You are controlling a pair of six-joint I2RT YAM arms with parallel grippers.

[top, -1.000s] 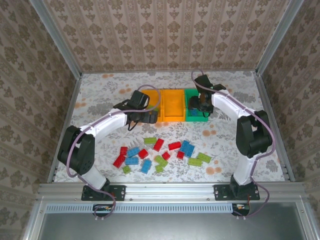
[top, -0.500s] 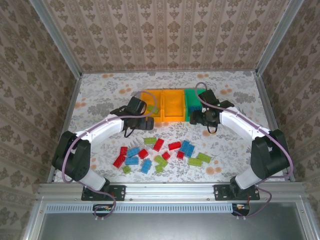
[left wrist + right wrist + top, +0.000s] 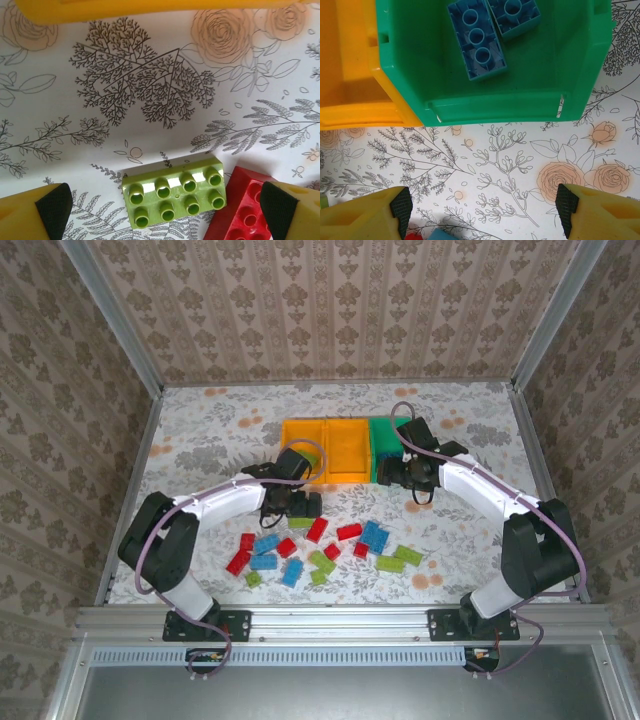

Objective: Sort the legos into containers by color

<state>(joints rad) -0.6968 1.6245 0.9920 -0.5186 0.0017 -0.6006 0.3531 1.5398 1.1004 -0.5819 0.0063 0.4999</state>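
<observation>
My left gripper (image 3: pixel 299 507) (image 3: pixel 162 209) hangs open low over the table, with a lime green brick (image 3: pixel 172 192) (image 3: pixel 300 522) lying studs up between its fingers, untouched. A red brick (image 3: pixel 239 212) lies against that lime brick's right end. My right gripper (image 3: pixel 402 480) (image 3: pixel 484 206) is open and empty above bare table, just in front of the green bin (image 3: pixel 485 107) (image 3: pixel 381 432). That bin holds two blue bricks (image 3: pixel 477 40). Two orange-yellow bins (image 3: pixel 347 448) stand left of it. Several red, blue and lime bricks (image 3: pixel 320 550) lie scattered on the near table.
The floral table cover (image 3: pixel 210 430) spreads out left and right of the bins. Patterned walls and a metal frame (image 3: pixel 130 470) close in the table. The rim of an orange-yellow bin (image 3: pixel 150 7) lies just beyond my left gripper. Both arm bases stand at the near edge.
My left gripper has come back from the left orange-yellow bin and down over the lime brick at the pile's far edge. My right gripper has left the green bin and now holds in front of it.
</observation>
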